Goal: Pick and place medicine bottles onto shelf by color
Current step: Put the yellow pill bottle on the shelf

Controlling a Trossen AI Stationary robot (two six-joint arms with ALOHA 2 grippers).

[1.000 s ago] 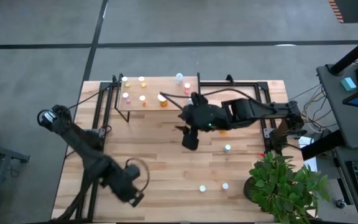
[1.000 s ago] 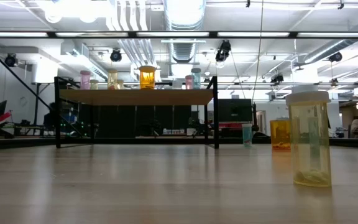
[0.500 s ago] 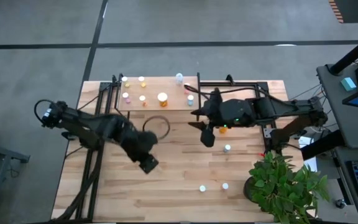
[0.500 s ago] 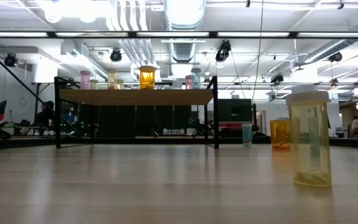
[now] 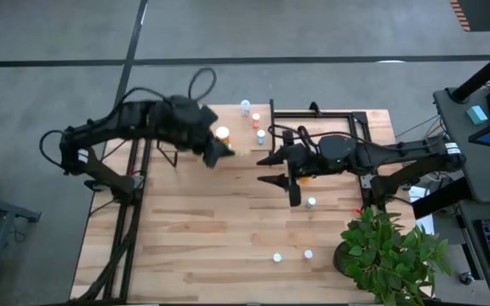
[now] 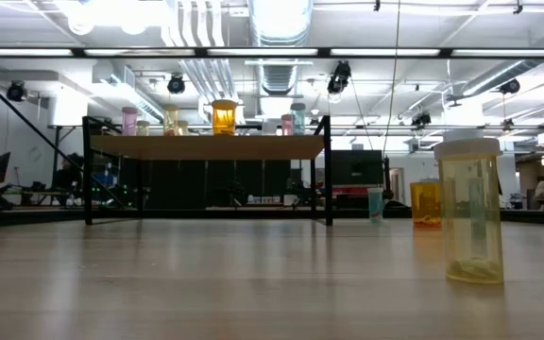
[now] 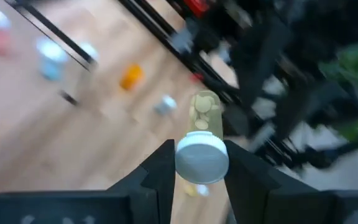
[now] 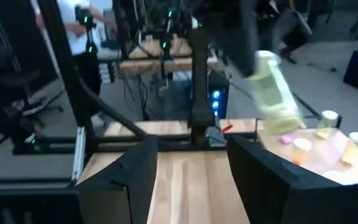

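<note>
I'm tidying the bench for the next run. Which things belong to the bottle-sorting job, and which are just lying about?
Job:
- yellowish bottle in left gripper
- shelf with its sorted bottles
- loose bottles on table
- right gripper, empty

Lying about:
- potted plant

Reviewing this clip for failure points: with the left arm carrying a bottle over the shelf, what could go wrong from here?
The left gripper holds the yellowish bottle only near its cap, so it could swing or slip. Bottles already stand on the shelf, the orange one close by, and could be knocked over. The open right gripper hovers close by, so the arms might collide.
</note>
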